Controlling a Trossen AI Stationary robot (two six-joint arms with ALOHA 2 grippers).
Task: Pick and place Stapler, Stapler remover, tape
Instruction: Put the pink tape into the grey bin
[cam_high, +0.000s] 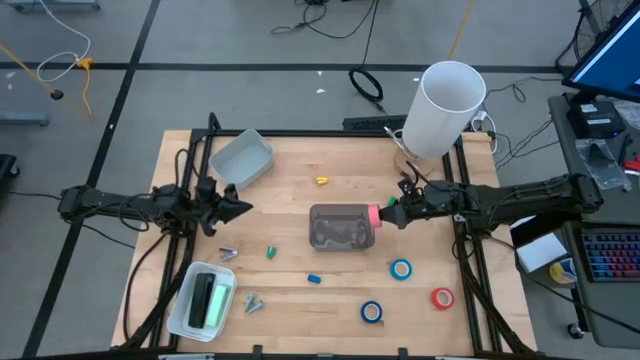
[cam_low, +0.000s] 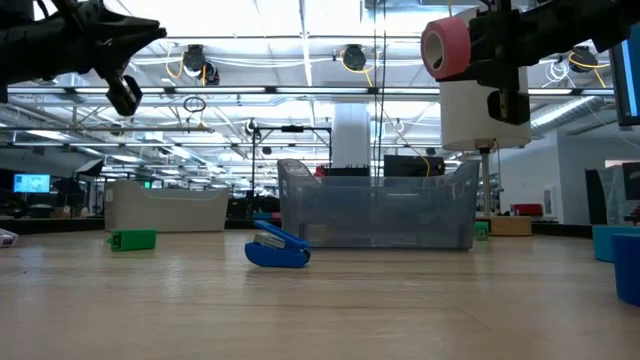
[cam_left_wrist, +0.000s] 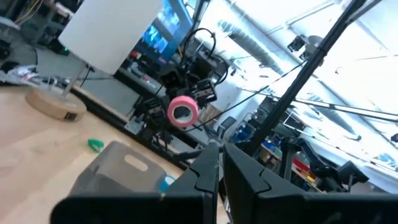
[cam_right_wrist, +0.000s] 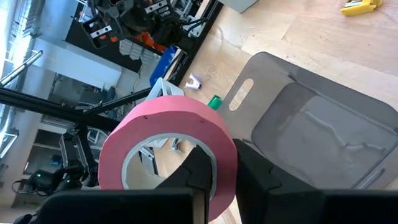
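Note:
My right gripper is shut on the pinkish-red tape roll and carries it in the air above the right end of the grey see-through bin. In the low view the roll hangs high over the bin. Two blue rolls and a red roll lie flat on the table near its right near corner. A black stapler lies in a clear tray. A blue stapler rests on the table. My left gripper hovers shut and empty left of the bin. My right gripper holds the pinkish-red roll by its ring wall, one finger inside the open centre and one outside. The fingers come in level from the table's right. The roll is lifted clear and stands on edge, its hole facing sideways.
A second grey bin sits at the far left, a white cylinder on a wooden base at the far right. Small green, blue and yellow pieces lie scattered around the middle bin.

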